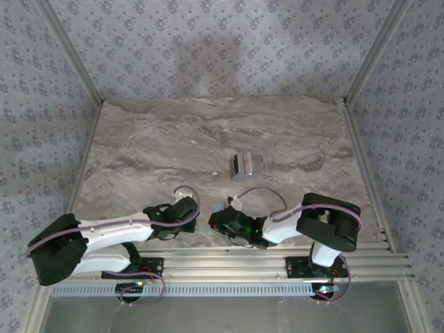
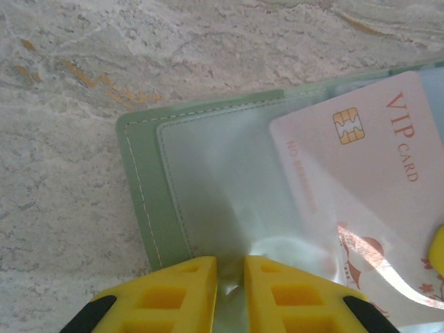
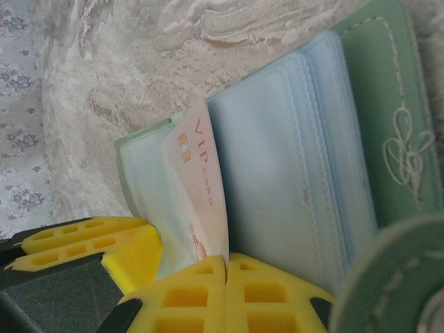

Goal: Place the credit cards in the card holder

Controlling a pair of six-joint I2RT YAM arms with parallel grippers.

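Sage-green and lying open on the marble-patterned table [image 1: 173,139], the card holder [image 2: 139,180] sits directly ahead of the left gripper [image 2: 230,267]. That gripper's yellow fingers are pinched almost together on the near edge of a clear inner sleeve [image 2: 222,187], which puckers where they bite. Ahead and to the right of them lies a pale pink VIP card [image 2: 374,159] with a gold chip, its lower left part blurred under the sleeve film.

The right gripper [image 3: 227,262] is clamped tight on the near edge of that card and holds it on edge, leaning slightly, among the holder's pale blue sleeves. One sleeve lies left of the card. Right of it are a thicker bundle of sleeves, then the green cover [image 3: 388,104] with an embossed flower outline. Just left of the right gripper a yellow finger [image 3: 90,243] of the left gripper crowds in.

From above, both grippers meet nose to nose near the table's front edge. Beyond the right gripper, well apart, a small silvery stack of credit cards [image 1: 241,164] stands on the table.
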